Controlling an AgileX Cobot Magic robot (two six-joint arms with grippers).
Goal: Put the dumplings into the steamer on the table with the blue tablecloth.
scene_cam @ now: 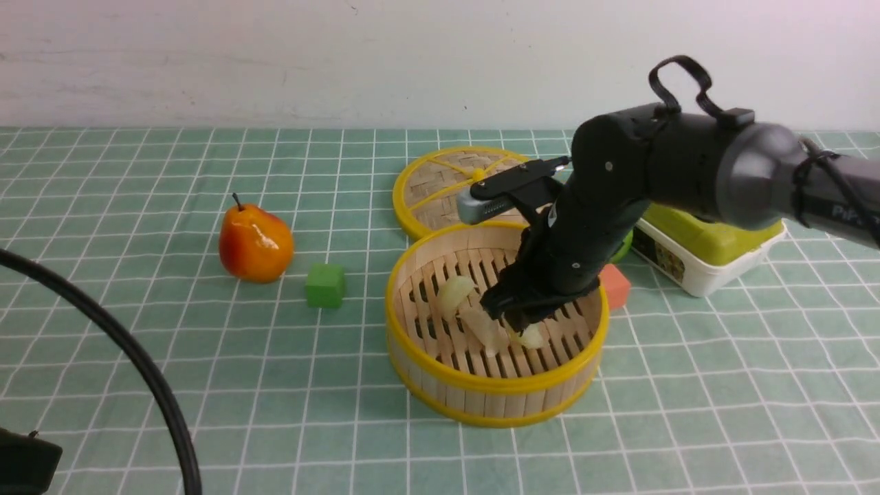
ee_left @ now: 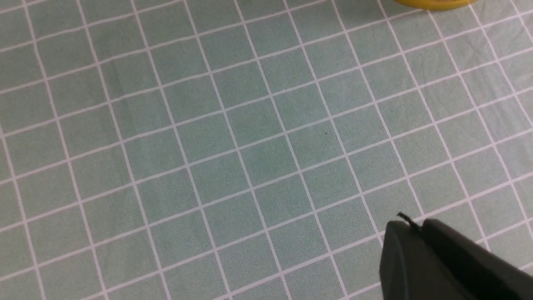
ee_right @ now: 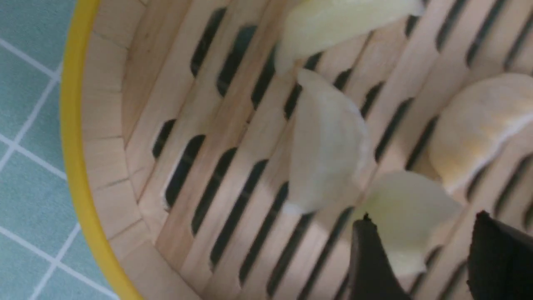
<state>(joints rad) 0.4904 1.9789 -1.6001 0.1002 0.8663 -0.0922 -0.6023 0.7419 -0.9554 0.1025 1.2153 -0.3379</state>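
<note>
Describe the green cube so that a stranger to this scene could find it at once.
Find the steamer, the big bamboo basket mid-table. Left of it, before the pear, sits the green cube. The only other cube, right of the steamer, is orange-red.

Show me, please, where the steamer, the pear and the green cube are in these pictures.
steamer (scene_cam: pixel 481 404), front view, on its bamboo outer wall at the near side.
pear (scene_cam: pixel 256 244), front view, on the middle of its orange body.
green cube (scene_cam: pixel 325 287), front view, on its near face.
</note>
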